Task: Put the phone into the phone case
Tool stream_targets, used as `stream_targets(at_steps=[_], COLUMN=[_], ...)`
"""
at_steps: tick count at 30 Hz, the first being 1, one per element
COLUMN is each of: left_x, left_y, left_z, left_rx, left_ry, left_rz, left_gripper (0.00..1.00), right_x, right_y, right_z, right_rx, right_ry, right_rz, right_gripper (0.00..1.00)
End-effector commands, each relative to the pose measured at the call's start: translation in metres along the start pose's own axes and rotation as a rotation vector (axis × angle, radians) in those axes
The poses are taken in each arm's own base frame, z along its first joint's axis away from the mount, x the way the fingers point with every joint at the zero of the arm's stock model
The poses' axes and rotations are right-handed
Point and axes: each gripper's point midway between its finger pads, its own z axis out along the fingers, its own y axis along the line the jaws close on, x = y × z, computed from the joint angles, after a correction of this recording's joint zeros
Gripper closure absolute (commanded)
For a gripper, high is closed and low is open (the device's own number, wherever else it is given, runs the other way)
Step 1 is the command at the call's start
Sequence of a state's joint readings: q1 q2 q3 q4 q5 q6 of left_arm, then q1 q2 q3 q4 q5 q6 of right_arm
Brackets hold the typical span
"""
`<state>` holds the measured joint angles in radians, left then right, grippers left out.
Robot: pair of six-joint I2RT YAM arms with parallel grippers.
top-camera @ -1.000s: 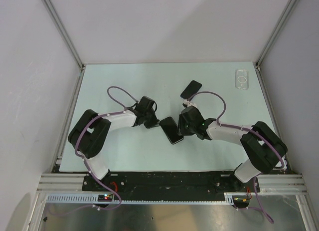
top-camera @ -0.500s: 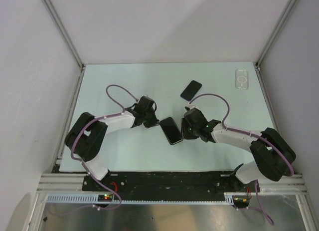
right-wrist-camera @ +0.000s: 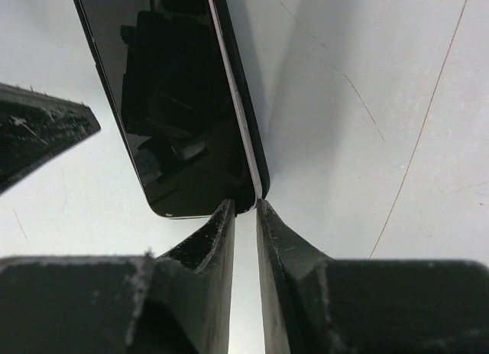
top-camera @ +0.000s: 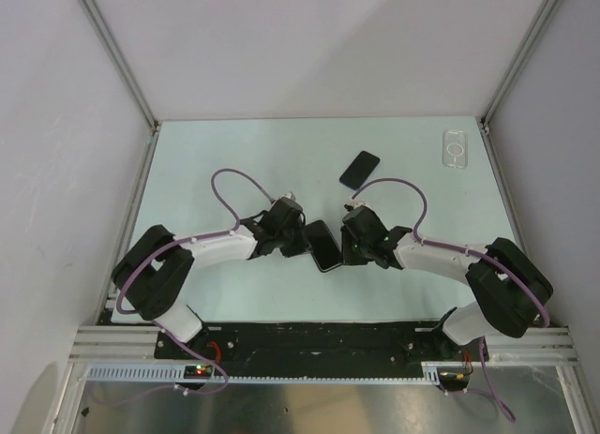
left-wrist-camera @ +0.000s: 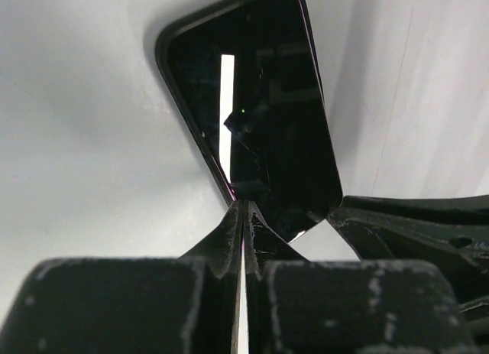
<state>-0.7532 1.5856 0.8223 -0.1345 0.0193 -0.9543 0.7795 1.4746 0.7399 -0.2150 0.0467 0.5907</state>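
On the pale surface (top-camera: 206, 153) the phone (top-camera: 322, 245) sits between both arms, with a black case already under it. The left claw (left-wrist-camera: 241, 209) is shut, its tips touching the phone's edge. The right claw (right-wrist-camera: 244, 205) is narrowly ajar at the phone's corner and grips nothing. The phone is likely stiff and slick, so it is best pinched by its thin sides.

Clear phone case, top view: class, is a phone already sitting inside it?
No, the clear phone case lies empty at the far right, well apart from the near black phone and the far black phone.
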Motion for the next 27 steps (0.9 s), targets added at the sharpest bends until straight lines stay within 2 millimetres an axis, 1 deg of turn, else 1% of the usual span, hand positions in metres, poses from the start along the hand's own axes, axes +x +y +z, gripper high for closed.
stream_targets(at_steps=[1, 5, 11, 19, 27], left_x=[0.007, 0.013, 0.017, 0.026, 0.027], left_y=[-0.02, -0.023, -0.02, -0.009, -0.008], left_z=[-0.001, 0.003, 0.007, 0.014, 0.015], left_rx=[0.077, 0.09, 0.081, 0.053, 0.053], left_ry=[0.007, 0.026, 0.039, 0.056, 0.055], left_rz=[-0.017, -0.02, -0.024, -0.035, -0.039], left_gripper=[0.98, 0.99, 0.99, 0.99, 1.0], right_x=[-0.003, 0.001, 0.008, 0.027, 0.043], right_y=[-0.003, -0.006, -0.009, -0.012, -0.019], right_z=[0.006, 0.01, 0.018, 0.032, 0.042], right_rx=[0.031, 0.069, 0.106, 0.144, 0.193], right_ry=[-0.011, 0.0, 0.023, 0.076, 0.118], right_rz=[-0.031, -0.054, -0.076, -0.112, -0.13], right_gripper=[0.82, 0.85, 0.89, 0.91, 0.93])
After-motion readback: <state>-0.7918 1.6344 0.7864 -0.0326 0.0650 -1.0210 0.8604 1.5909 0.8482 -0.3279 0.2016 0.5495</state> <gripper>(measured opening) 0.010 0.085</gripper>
